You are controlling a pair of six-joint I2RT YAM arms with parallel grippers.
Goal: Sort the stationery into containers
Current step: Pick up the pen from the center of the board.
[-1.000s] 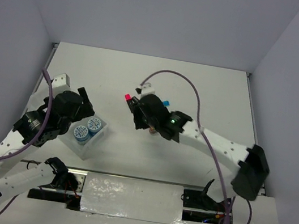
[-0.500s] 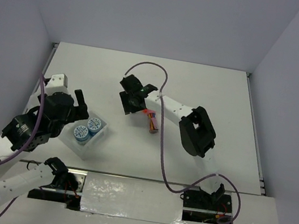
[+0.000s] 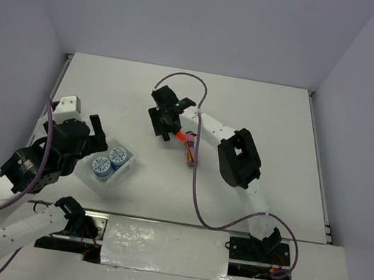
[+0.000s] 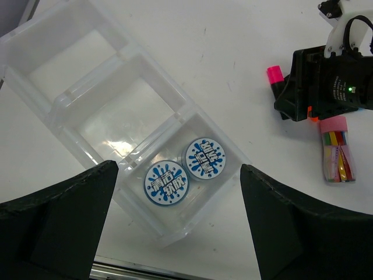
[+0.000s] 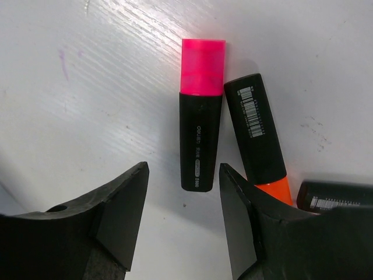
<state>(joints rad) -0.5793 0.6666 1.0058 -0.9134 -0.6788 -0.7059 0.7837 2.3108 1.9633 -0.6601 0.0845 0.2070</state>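
The top view looks down from high above the near edge over the whole tabletop (image 3: 269, 118). The left wrist view looks down from mid height; the right wrist view sits close above the pink-capped marker (image 5: 200, 134), seen in both.

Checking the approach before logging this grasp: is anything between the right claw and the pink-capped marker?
Nothing visible is. The open right claw frames the near end of the pink-capped marker with bare table between them. The orange-capped marker lies close alongside it, in line with one finger, and might get caught.
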